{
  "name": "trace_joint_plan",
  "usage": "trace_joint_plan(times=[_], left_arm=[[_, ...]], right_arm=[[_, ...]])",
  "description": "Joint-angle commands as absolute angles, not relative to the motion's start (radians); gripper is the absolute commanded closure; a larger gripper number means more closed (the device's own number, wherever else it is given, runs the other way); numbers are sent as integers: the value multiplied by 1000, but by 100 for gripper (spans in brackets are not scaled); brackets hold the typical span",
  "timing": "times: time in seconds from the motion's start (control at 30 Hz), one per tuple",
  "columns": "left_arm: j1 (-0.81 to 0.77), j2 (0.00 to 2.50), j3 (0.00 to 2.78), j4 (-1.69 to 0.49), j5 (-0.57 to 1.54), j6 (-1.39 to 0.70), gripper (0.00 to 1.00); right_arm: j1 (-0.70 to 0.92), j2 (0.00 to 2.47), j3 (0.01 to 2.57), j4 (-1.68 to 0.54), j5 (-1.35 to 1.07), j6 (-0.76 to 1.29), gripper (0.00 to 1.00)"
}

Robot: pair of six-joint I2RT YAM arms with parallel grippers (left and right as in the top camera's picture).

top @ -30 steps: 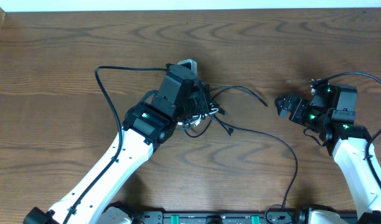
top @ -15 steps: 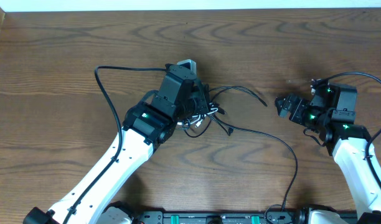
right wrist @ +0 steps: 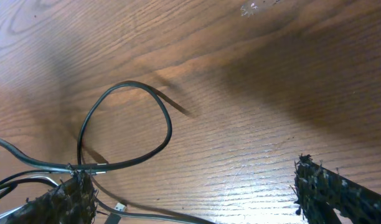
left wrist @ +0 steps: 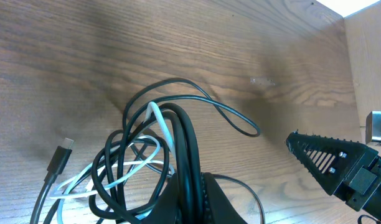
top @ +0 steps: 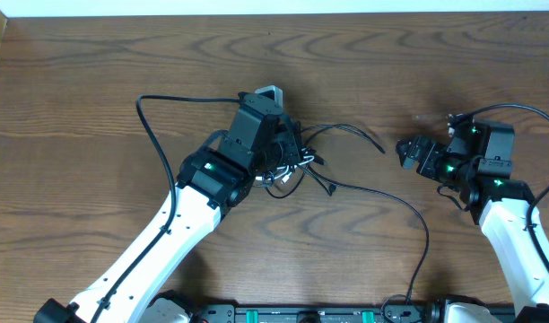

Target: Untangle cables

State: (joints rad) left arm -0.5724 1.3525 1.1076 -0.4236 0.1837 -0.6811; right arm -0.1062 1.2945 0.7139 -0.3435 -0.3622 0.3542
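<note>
- The left end effector [top: 291, 158] is pinched shut on the knot of cables [left wrist: 141, 155]. Dark strands run straight down into its closed fingers, so it seems to be acting as an anchor that keeps the bundle from sliding.
- The knot sits right at this end effector's tips and spreads out ahead of it. It is made of black loops with a white cable [left wrist: 157, 116] threaded through them.
- The shadows under the loops suggest the bundle is raised a little off the tabletop [top: 95, 54], though I cannot tell how much.
- A small plug [left wrist: 60, 155] lies loose off to one side of the left end effector, clear of the knot. That end looks free to be drawn out.
- The right end effector [top: 405, 151] is spread wide and holds nothing. It is aimed at the knot and stands apart from it.
- A black cable loop [right wrist: 125, 124] reaches out from the tangle and lies ahead of the right end effector, between the lines of its two fingers and nearer one of them. Its free tip points away across the wood.
- The wide stance makes sense here: with one arm fixing the knot, the other can close on this outlying loop and pull it away.
- The untangling looks barely started, since the strands are crossed at the left end effector's tips.
- The risk is that pulling the loop tightens the knot if the strand passes under the white cable.
</note>
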Motion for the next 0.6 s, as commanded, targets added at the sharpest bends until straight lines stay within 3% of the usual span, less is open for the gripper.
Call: trace_joint_plan(times=[0.0, 0.27, 0.43, 0.57], left_arm=[[-574, 1358, 1115, -425, 171, -683, 92], [-574, 1358, 1115, -421, 181, -682, 92], [-545, 1358, 1115, -278, 601, -488, 92], [-528, 1358, 1115, -342, 667, -422, 92]], right_arm=[[-103, 1285, 732, -344, -357, 336, 1], [-103, 1285, 732, -345, -357, 336, 1], [-103, 1285, 732, -344, -357, 336, 1], [-103, 1285, 732, -344, -357, 336, 1]])
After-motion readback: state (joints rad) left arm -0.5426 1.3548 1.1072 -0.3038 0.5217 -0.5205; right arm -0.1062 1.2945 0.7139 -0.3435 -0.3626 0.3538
